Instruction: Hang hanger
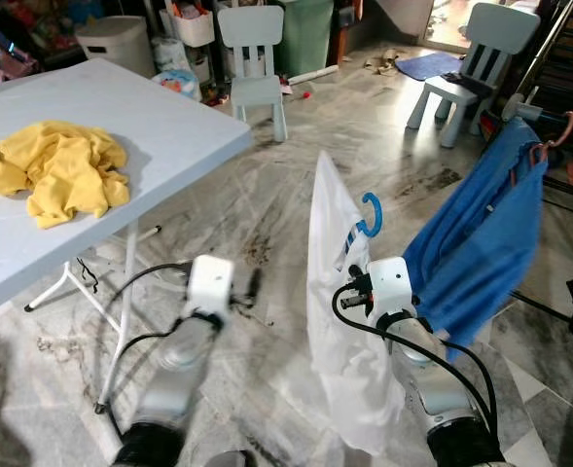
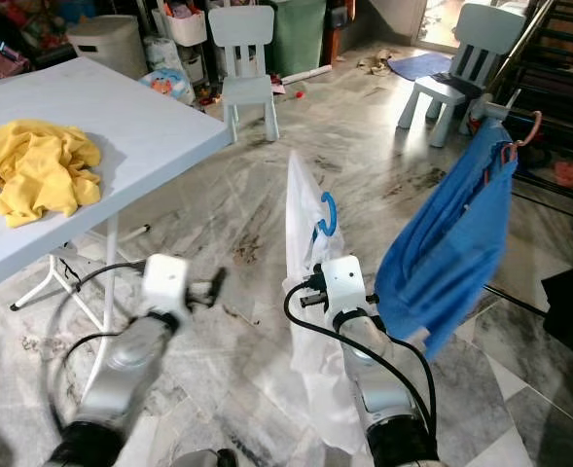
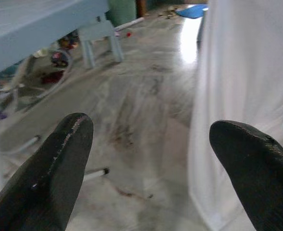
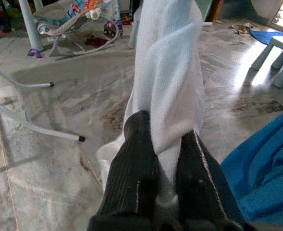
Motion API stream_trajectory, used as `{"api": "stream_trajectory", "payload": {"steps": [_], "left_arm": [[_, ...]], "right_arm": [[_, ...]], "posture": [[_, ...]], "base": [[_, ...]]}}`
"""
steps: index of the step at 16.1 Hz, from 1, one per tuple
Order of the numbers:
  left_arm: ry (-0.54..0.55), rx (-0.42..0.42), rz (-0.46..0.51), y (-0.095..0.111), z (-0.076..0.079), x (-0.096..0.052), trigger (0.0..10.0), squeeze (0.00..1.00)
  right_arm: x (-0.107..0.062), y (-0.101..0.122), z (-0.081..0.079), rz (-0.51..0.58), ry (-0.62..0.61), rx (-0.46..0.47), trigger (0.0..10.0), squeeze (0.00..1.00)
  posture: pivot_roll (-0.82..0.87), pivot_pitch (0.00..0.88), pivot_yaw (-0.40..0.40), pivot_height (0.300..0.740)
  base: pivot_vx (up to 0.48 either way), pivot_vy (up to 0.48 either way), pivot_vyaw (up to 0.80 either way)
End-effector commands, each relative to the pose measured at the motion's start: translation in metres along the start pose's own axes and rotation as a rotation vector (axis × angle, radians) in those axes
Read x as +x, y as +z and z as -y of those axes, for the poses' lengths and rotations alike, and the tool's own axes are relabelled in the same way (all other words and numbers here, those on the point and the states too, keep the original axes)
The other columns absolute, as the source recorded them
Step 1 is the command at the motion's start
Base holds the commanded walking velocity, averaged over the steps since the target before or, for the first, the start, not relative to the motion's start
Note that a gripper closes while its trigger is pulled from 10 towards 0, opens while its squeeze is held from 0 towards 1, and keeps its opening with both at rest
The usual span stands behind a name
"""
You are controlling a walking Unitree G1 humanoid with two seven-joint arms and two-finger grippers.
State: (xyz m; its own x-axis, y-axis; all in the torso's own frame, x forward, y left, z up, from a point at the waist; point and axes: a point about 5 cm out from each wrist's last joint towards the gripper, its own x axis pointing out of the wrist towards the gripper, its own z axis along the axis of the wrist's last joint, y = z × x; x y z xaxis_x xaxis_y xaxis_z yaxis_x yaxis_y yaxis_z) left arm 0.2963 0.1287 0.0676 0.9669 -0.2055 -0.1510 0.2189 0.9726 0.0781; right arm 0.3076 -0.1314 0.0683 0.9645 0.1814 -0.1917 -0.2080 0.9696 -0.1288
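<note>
Right gripper (image 4: 163, 159), pinched shut on the white garment (image 1: 340, 321) carried by the blue hanger (image 1: 371, 214), faces away from the drying rack (image 1: 549, 126) at eleven o'clock; left gripper (image 3: 151, 163) gapes wide, holding nothing.

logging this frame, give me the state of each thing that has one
right gripper: shut on the white garment
white garment: on a blue hanger, held up
left gripper: open, holding nothing
blue garment: hanging on the rack
yellow cloth: crumpled on the table
</note>
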Motion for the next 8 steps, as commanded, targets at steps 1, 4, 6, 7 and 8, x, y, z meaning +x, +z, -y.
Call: {"api": "stream_trajectory", "payload": {"steps": [1,4,6,7,8], "left_arm": [[0.005,0.008,-0.013,-0.002,-0.003,-0.003,10.0,0.0],[0.023,0.016,-0.029,-0.011,-0.013,-0.026,10.0,0.0],[-0.065,0.073,-0.032,-0.01,-0.019,-0.049,10.0,0.0],[-0.075,0.089,-0.043,-0.011,-0.02,-0.053,10.0,0.0],[-0.082,0.096,-0.045,-0.01,-0.02,-0.054,10.0,0.0]], "right_arm": [[-0.001,0.01,0.001,0.052,0.004,-0.003,10.0,0.0],[-0.011,0.001,0.021,0.026,-0.008,-0.031,10.0,0.0],[-0.016,0.007,0.032,0.029,0.024,-0.087,10.0,0.0],[-0.018,0.008,0.036,0.029,0.025,-0.088,10.0,0.0],[-0.019,0.01,0.038,0.032,0.026,-0.086,10.0,0.0]], "posture": [[0.05,0.0,0.039,0.74],[0.07,0.003,-0.004,0.74],[0.08,0.013,-0.036,0.74],[0.09,0.014,-0.039,0.74],[0.09,0.014,-0.042,0.74]], "base": [[0.0,0.0,0.0],[0.0,0.0,0.0],[0.0,0.0,0.0],[0.0,0.0,0.0],[0.0,0.0,0.0]]}}
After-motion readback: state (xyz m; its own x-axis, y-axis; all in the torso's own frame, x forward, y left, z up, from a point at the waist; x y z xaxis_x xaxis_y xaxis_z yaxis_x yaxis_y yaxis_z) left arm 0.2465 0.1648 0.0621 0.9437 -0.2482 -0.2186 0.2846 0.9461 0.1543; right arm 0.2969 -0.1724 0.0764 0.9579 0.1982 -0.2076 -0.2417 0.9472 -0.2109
